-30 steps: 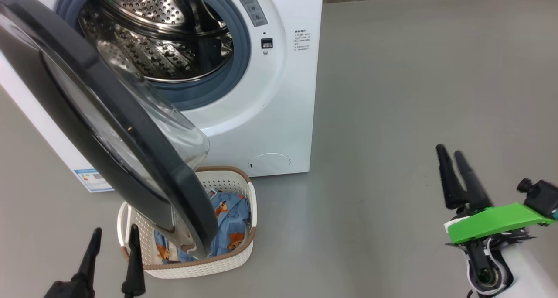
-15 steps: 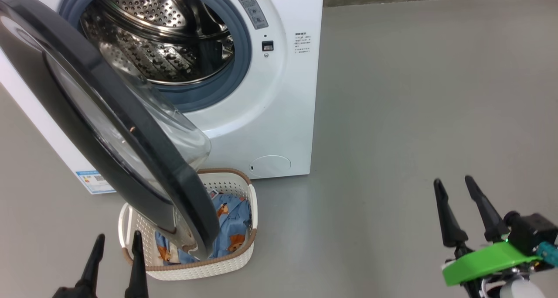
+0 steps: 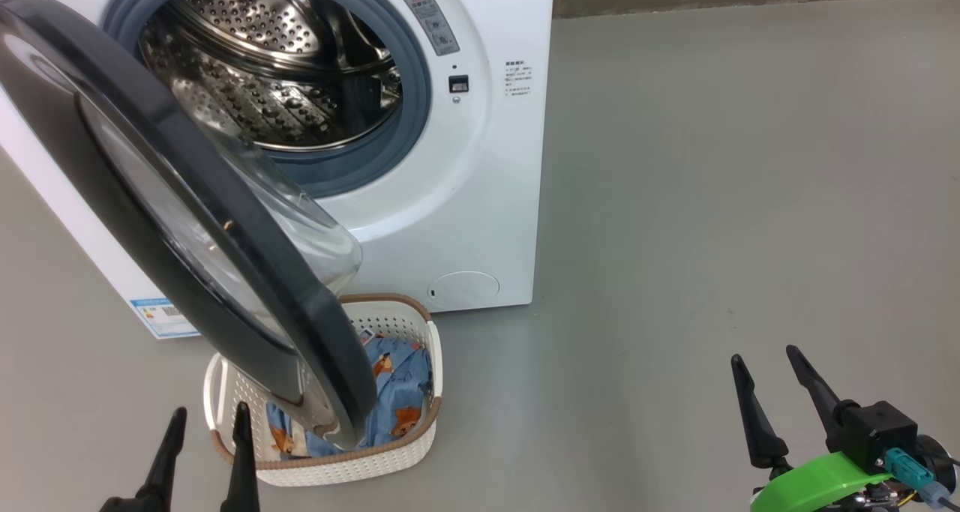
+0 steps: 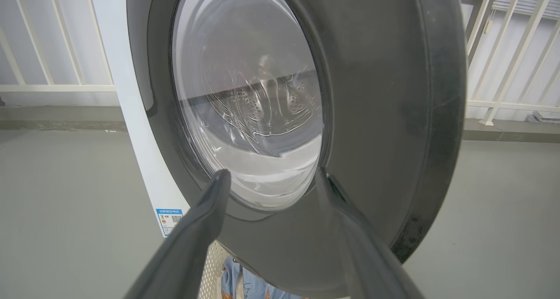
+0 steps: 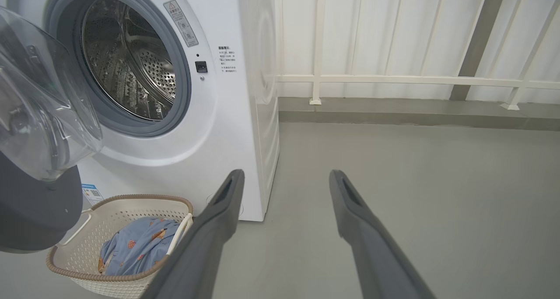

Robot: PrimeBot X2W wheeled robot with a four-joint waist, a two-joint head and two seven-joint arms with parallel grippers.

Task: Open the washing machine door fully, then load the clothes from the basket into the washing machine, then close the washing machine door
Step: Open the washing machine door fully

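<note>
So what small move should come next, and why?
Probably the left gripper, open and facing the outside of the door, should hook its free edge and swing it wider. The door is only part open and hangs over the basket, hiding much of the clothes, so reaching in now would likely hit it.

In the head view the door (image 3: 247, 235) covers much of the basket (image 3: 375, 463) and most of the clothes (image 3: 397, 392). Its own rim runs off the frame at 10 o'clock. The washing machine (image 3: 480, 197) is cut off at 12 o'clock. Print on the blue sticker (image 3: 161, 313) and the grey warning label (image 3: 429, 17) is too small to read. The left gripper (image 3: 210, 414) is cut off at 7 o'clock, the right gripper (image 3: 765, 354) at 5 o'clock. In the left wrist view, basket and clothes are mere slivers under the door at 6 o'clock.
</note>
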